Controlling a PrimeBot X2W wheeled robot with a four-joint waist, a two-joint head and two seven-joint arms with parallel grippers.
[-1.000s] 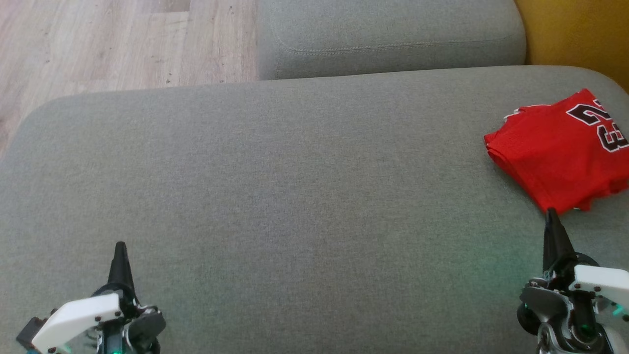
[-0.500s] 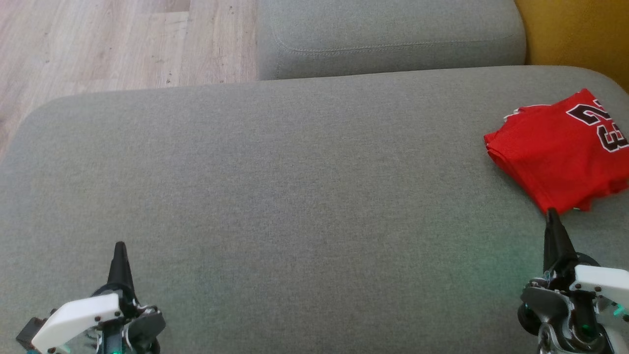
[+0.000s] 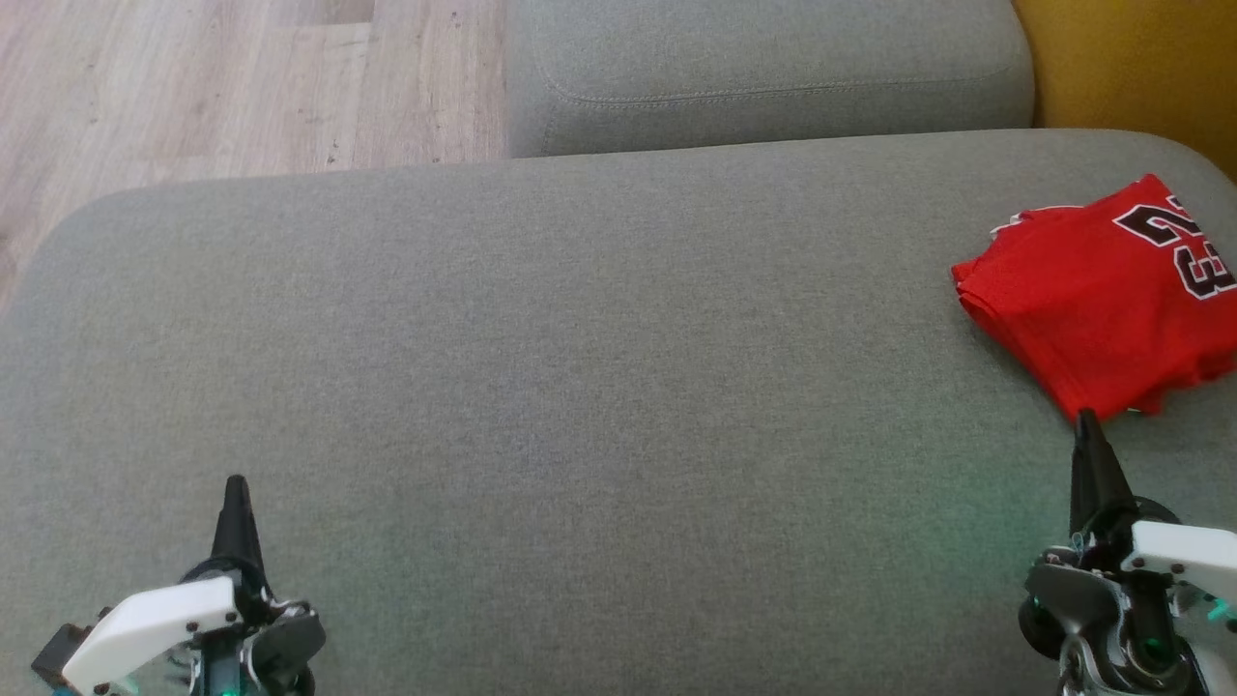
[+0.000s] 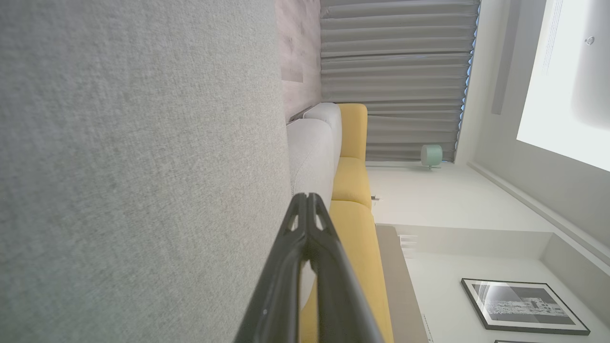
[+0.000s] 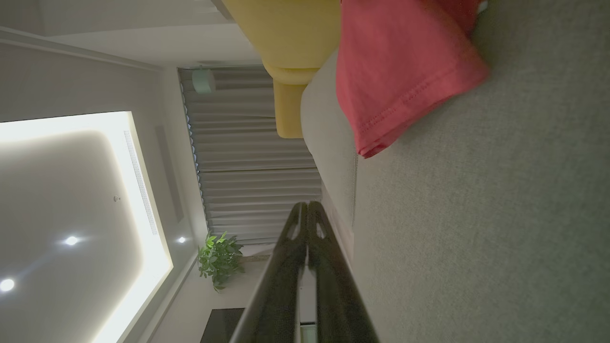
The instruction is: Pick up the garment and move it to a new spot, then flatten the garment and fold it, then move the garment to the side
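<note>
Jersey (image 3: 1102,300) sits folded at right edge of frame (job looks finished), both grippers, left (image 3: 235,483) and right (image 3: 1086,418), closed tight and empty

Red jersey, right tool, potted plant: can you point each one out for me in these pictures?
red jersey (image 3: 1082,309): head view, on the plain red cloth below the number.
right tool (image 3: 1084,418): head view, at the tip of its closed fingers.
potted plant (image 5: 219,259): right wrist view, on its green leaves.
</note>
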